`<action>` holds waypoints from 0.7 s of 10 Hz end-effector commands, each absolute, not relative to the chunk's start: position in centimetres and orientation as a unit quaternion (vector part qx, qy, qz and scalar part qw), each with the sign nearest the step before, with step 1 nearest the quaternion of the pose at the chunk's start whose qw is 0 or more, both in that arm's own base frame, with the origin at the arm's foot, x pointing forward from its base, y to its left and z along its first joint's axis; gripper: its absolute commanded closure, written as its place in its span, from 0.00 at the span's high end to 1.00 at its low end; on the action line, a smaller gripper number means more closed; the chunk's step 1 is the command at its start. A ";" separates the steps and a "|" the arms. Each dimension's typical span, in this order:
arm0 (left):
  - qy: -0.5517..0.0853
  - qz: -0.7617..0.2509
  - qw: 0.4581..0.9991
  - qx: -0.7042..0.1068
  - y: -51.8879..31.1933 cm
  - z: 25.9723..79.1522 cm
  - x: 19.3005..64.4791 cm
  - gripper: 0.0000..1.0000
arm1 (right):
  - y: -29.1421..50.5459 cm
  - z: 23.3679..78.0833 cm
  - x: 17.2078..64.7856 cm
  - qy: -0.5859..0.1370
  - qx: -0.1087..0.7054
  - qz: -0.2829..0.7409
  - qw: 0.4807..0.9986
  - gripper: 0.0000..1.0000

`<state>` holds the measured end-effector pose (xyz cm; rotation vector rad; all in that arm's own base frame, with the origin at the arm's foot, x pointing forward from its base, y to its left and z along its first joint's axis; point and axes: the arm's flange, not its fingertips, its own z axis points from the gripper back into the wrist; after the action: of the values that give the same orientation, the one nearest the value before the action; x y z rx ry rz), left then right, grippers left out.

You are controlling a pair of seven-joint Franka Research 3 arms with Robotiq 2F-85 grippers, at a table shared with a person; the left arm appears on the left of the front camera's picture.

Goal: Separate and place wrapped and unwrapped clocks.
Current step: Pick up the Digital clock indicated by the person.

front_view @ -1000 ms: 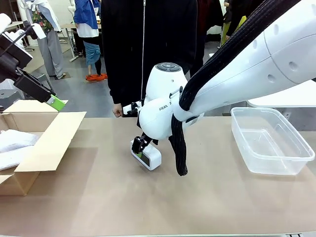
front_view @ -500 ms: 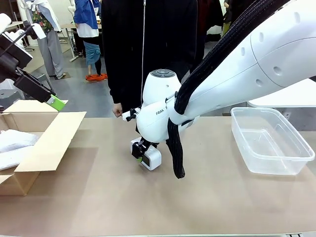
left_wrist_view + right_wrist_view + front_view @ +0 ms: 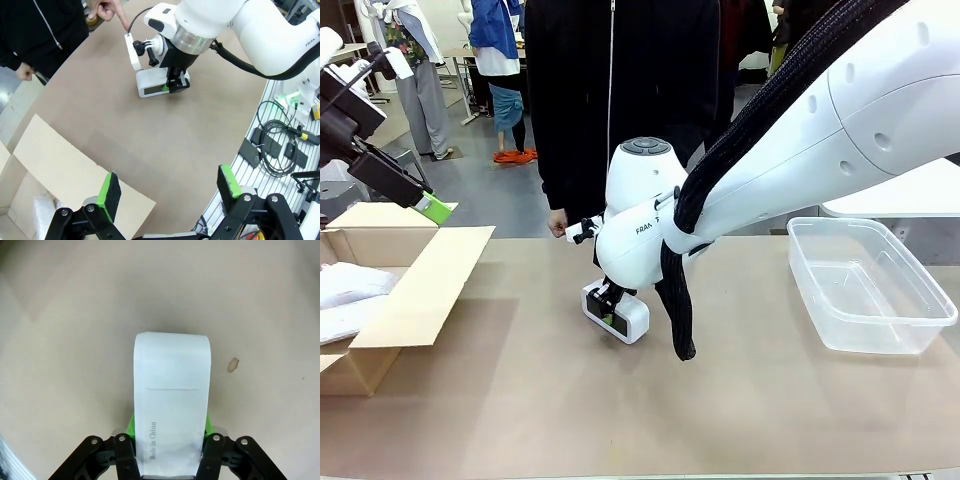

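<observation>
The bare white clock (image 3: 620,314) with a dark face sits low over the middle of the table, and my right gripper (image 3: 609,297) is shut on it from above. In the right wrist view the clock's narrow white side (image 3: 172,390) fills the space between the right gripper's (image 3: 170,434) green pads. From the left wrist the same clock (image 3: 151,86) shows under the right gripper (image 3: 176,83). My left gripper (image 3: 168,187) hangs open and holds nothing; it is high over the cardboard box (image 3: 415,290) at the left (image 3: 432,207). Two wrapped bundles (image 3: 350,285) lie in that box.
A clear plastic tub (image 3: 910,335) stands at the right of the table. A person in black stands at the far edge, one hand (image 3: 558,224) just behind the right wrist, a finger (image 3: 120,15) pointing down. The box flap (image 3: 75,170) juts toward the table's middle.
The right wrist has come down a little, and the clock in its fingers has moved slightly. The left arm has stayed still.
</observation>
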<state>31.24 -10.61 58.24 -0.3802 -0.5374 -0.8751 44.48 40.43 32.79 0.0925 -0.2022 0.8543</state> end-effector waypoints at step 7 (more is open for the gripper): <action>-0.255 -0.415 0.855 -0.181 -10.7 58.2 31.1 1.00 | 41.1 37.7 43.5 -0.107 -0.014 0.388 0.915 0.16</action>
<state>31.24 -10.61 58.23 -0.3802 -0.5373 -0.8750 43.96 40.62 35.21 0.0479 -0.2028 0.8447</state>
